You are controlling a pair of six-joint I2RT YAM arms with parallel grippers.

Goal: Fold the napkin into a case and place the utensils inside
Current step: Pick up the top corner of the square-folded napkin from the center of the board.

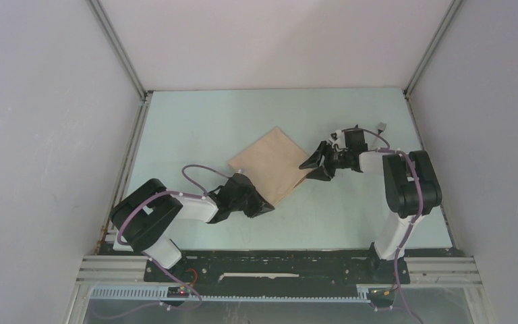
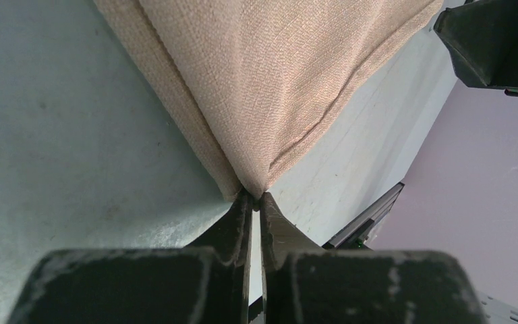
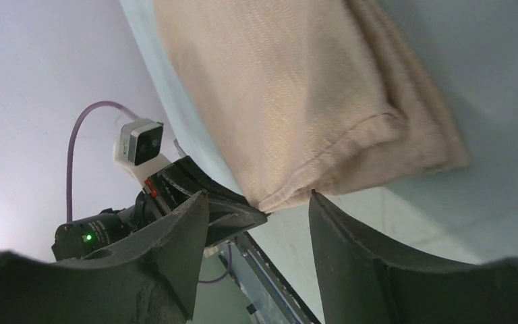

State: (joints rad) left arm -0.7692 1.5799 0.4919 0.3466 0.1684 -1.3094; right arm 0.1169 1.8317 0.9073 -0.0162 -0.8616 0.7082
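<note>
Pale blue-green surface [image 1: 195, 121] fills a booth of plain white walls [image 1: 40, 135], and the napkin [image 1: 270, 165] lies near its middle, turned diagonally and already doubled over, since the left wrist view shows one layer lying on another along a folded edge. The left tool [image 2: 255, 199] is pinched tight on the napkin's near corner, with cloth running straight out from between its closed fingers. The right tool [image 1: 312, 165] stands wide apart at the napkin's right-hand corner. In the right wrist view that hemmed corner sits beyond the right-hand finger, outside the gap, but whether either finger touches it cannot be told. By my reading the work is partway through the folding: the cloth is a doubled rectangle, not yet a narrow pocket with a slanted edge. The next move probably calls for the right tool to close on its corner, so that both arms can carry that side across together without the layers slipping. The utensils show partly in the top view, by the right arm, and loading them looks a long way off. Little else is around: a metal rail [image 1: 276, 266] at the near edge and the arms' purple cables. The main hindrance is that the two tools are working close together over one small cloth.
</note>
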